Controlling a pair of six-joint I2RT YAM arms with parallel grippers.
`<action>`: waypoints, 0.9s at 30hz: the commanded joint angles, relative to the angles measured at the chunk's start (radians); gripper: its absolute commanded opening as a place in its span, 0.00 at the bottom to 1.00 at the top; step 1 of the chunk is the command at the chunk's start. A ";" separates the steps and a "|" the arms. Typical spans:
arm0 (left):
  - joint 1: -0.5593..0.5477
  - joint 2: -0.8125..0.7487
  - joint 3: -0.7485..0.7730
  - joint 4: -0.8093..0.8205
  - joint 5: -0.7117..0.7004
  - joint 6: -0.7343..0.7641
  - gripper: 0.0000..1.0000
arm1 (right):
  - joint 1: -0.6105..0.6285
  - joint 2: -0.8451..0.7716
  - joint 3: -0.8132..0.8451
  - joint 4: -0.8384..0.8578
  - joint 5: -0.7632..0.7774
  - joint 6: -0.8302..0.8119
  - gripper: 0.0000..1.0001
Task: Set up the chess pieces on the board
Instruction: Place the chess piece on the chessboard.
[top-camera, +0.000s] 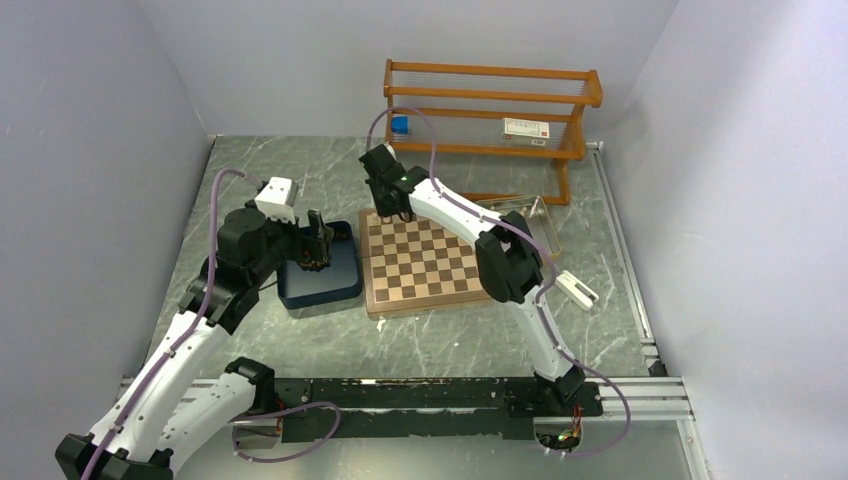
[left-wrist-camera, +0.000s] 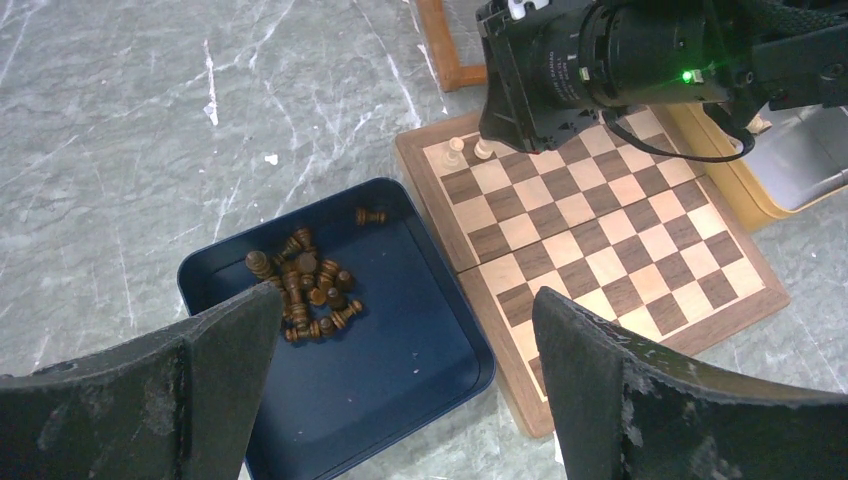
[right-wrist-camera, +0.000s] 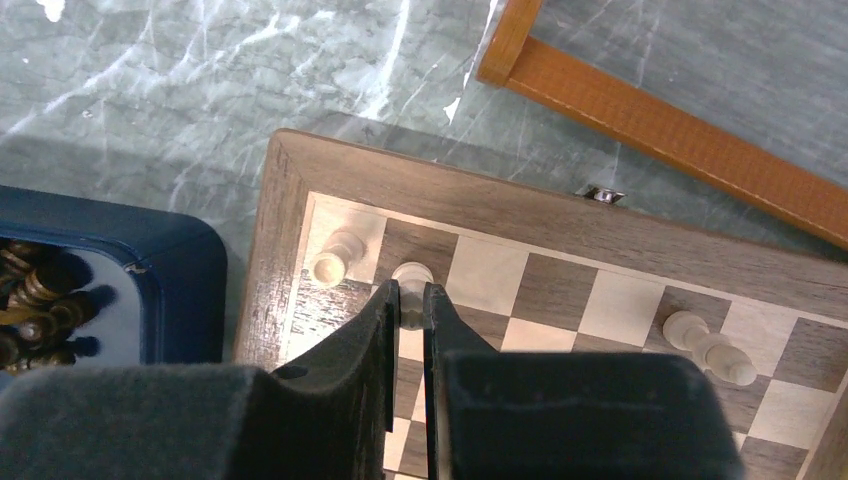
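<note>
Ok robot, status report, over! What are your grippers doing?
Left gripper open over tray of dark pieces. Right gripper shut on cream piece at board edge. Second piece close beside it.

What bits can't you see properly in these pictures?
- Right wrist view: the right gripper hides part of the top of the pale piece it pinches; the tray is cut off by the left edge.
- Left wrist view: the right arm covers the board's far edge.
- Top view: the same arm hides that piece.
</note>
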 joint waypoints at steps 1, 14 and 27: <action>-0.006 -0.016 0.018 0.011 -0.005 0.015 1.00 | 0.001 0.019 0.044 -0.030 0.029 0.015 0.07; -0.006 -0.020 0.019 0.010 -0.007 0.016 1.00 | 0.002 0.068 0.070 -0.038 0.013 0.020 0.08; -0.006 -0.022 0.019 0.008 -0.011 0.018 1.00 | 0.003 0.097 0.096 -0.060 0.009 0.016 0.12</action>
